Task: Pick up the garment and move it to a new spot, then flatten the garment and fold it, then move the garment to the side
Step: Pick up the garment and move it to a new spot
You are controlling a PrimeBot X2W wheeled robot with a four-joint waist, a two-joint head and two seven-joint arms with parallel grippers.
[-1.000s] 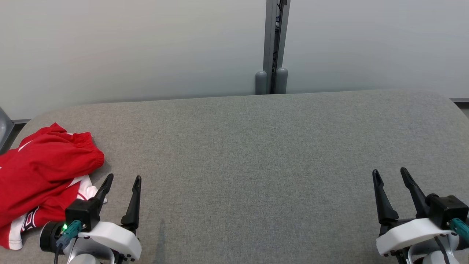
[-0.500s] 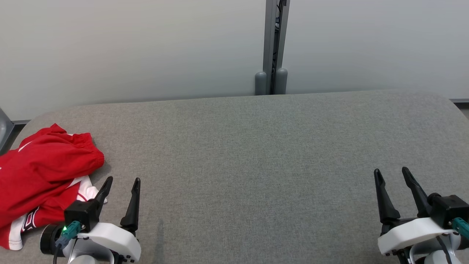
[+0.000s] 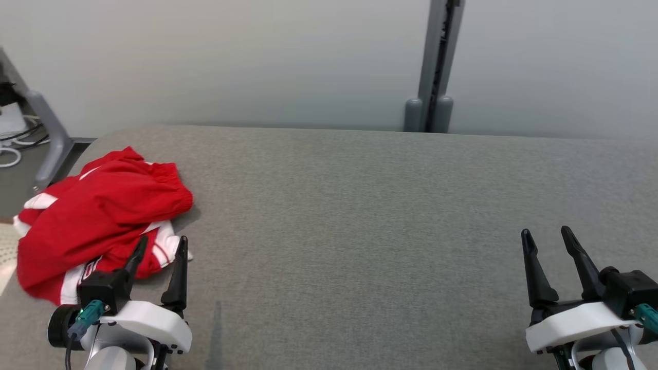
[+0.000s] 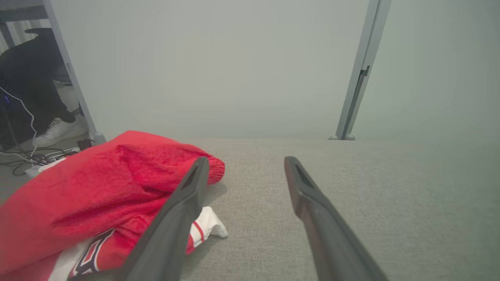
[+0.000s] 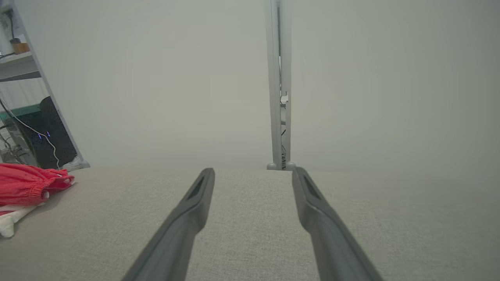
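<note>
A crumpled red garment [image 3: 97, 216] with white stripes lies bunched at the left end of the grey table [image 3: 360, 216]. It appears as a red heap [image 4: 90, 195] in the left wrist view and at the far left [image 5: 27, 183] of the right wrist view. My left gripper [image 3: 160, 245] is open, its fingertips just at the garment's near right edge, nothing between them. My left gripper [image 4: 244, 166] has one finger overlapping the cloth in its wrist view. My right gripper [image 3: 546, 237] stands open over bare table at the lower right, with my right gripper [image 5: 253, 175] empty.
A pale wall with a grey vertical post [image 3: 434, 67] runs behind the table. Off the table's left end stand a grey frame leg [image 3: 49, 133], cables and dark equipment [image 4: 23, 86], and a white shoe [image 4: 58, 128] on the floor.
The head camera has turned left, so the whole picture shifted right and more of the garment shows. The left gripper now sits closer to the garment's edge.
</note>
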